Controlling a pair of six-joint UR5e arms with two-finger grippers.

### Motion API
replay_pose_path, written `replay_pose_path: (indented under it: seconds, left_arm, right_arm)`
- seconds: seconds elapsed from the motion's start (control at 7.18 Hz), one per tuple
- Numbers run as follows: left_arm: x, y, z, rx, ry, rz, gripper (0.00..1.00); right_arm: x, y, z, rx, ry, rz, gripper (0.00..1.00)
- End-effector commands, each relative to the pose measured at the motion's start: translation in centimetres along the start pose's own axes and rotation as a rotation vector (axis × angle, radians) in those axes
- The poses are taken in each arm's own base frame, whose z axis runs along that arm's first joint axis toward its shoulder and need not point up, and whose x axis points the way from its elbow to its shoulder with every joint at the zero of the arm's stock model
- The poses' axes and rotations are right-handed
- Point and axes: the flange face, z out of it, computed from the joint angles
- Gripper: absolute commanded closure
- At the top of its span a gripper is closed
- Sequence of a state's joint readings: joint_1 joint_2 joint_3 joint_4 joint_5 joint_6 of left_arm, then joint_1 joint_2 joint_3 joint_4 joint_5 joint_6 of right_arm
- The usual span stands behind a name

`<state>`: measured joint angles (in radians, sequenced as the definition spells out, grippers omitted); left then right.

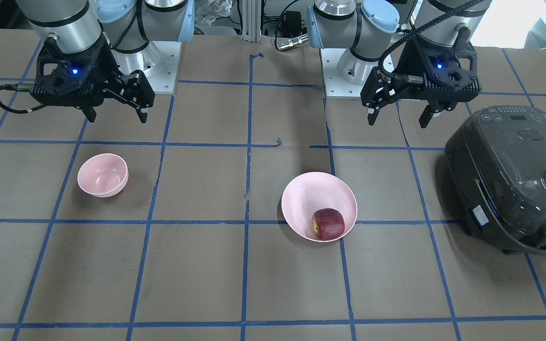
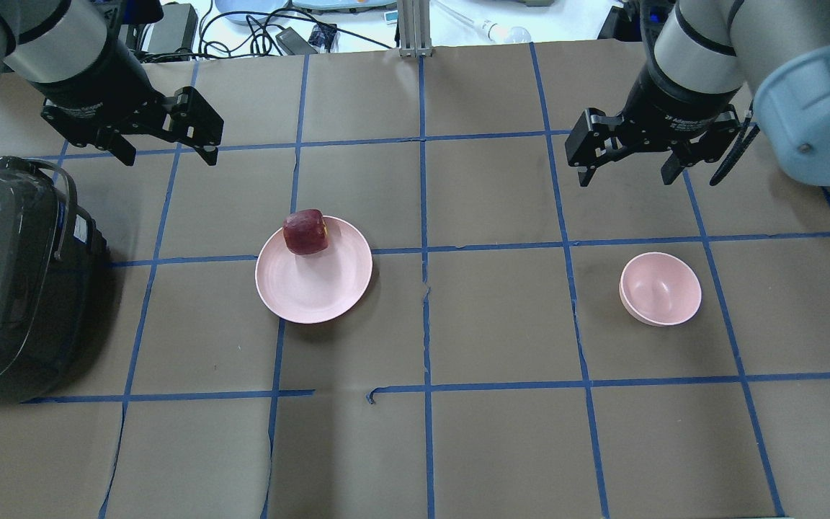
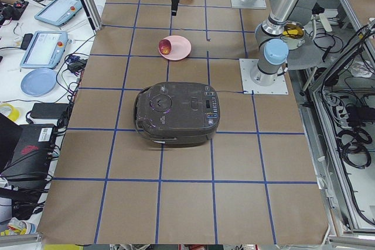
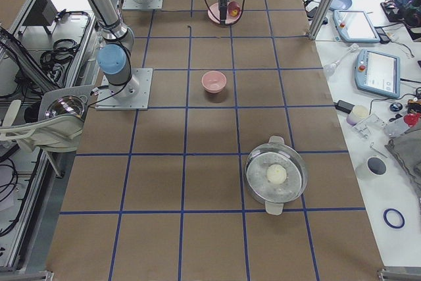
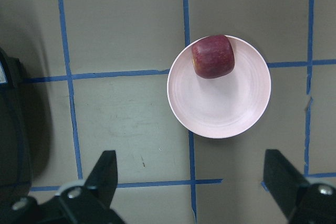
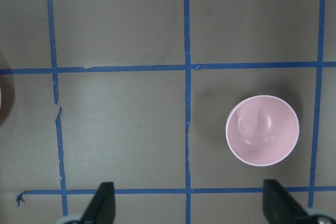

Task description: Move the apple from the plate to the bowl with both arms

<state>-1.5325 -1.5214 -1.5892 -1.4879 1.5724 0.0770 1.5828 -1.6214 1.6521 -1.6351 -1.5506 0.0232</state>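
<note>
Apple [image 2: 305, 232] on plate [image 2: 314, 292], both hands up and empty

The apple sits at the plate's rim on the side away from the robot (not in the middle), and the bowl [image 2: 660, 288] stands well apart on the tabletop [image 2: 494, 324]. The left hand [image 2: 170, 158] and the right hand [image 2: 625, 179] are spread wide and hold nothing. I think a one-sided grasp could push the apple over the rim or tip the shallow plate. A loose hand-over between the arms could drop it.

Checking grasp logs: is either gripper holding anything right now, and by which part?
Nothing held. Left gripper and right gripper are both open and empty; the apple sits on the plate.
</note>
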Motion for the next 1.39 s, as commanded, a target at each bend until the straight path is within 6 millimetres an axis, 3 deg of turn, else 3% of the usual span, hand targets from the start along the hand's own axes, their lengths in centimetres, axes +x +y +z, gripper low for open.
replay_pose_path:
  seconds: [0.0, 1.25]
  left_arm:
    - [0.00, -0.01, 0.02, 0.000, 0.000, 0.000, 0.00]
    - [-0.01, -0.11, 0.16, -0.002, 0.000, 0.000, 0.00]
  right_arm:
    - [-0.02, 0.02, 0.00, 0.000, 0.006, 0.000, 0.00]
    - [0.02, 0.18, 0.54, -0.012, 0.010, 0.015, 0.00]
